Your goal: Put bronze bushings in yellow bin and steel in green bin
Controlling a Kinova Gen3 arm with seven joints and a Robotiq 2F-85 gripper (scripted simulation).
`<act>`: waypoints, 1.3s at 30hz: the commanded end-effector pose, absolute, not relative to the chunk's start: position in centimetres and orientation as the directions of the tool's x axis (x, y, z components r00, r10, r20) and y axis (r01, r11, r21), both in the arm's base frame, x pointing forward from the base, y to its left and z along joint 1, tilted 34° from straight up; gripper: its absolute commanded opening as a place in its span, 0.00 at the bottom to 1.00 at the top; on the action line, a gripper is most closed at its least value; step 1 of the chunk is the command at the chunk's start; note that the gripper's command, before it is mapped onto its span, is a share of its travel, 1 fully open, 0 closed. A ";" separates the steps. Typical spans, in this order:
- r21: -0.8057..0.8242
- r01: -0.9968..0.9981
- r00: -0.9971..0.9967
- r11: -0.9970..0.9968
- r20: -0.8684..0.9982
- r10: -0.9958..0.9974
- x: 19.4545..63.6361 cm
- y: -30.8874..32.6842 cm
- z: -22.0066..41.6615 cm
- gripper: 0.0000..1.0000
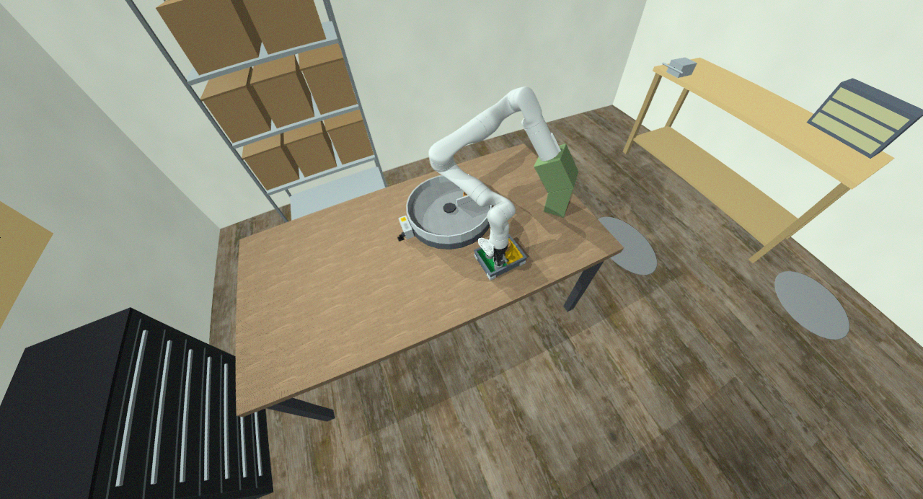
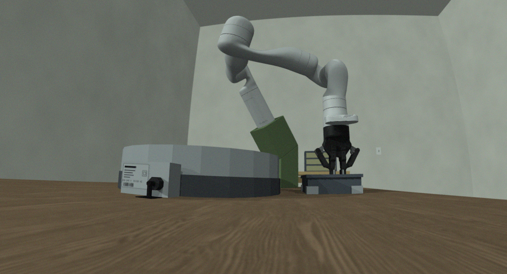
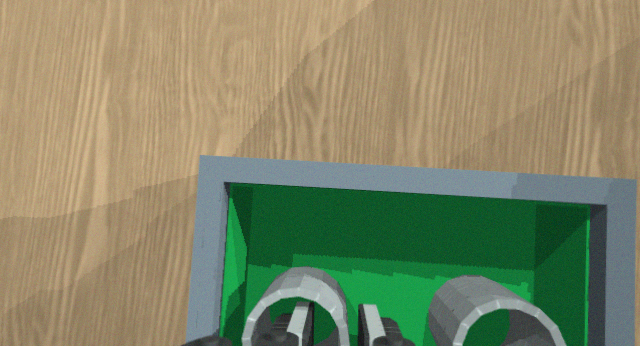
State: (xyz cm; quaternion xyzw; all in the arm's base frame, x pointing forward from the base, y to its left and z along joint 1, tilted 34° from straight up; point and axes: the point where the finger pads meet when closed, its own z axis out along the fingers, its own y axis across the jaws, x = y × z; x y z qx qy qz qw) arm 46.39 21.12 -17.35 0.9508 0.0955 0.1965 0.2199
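Fingers of my black two-finger gripper [image 1: 498,262] [image 2: 338,172] [image 3: 336,326] stand a narrow gap apart, with nothing pinched that I can see. At the bottom of the wrist frame, the left one overlaps the bore of a grey steel bushing [image 3: 300,282]; the other lies to the right of its wall. I judge its long axis near upright, so lifting straight up should suit; sideways travel could drag it. I count two steel bushings, the second grey steel bushing [image 3: 452,303] at lower right, both in the green bin [image 1: 485,261] [image 3: 400,226]. One yellow bin [image 1: 515,253] adjoins; its contents I can't count. One round grey turntable [image 1: 438,223] [image 2: 212,162], centre of the top frame, shows an orange patch [image 1: 465,194], possibly bronze.
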 end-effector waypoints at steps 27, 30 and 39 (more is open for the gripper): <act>0.454 0.097 0.903 -0.886 0.334 0.270 46.1 21.6 -16.6 0.19; 0.454 0.097 0.903 -0.886 0.333 0.270 46.1 21.6 -16.6 0.19; 0.454 0.097 0.903 -0.886 0.333 0.270 45.9 21.8 -16.4 0.19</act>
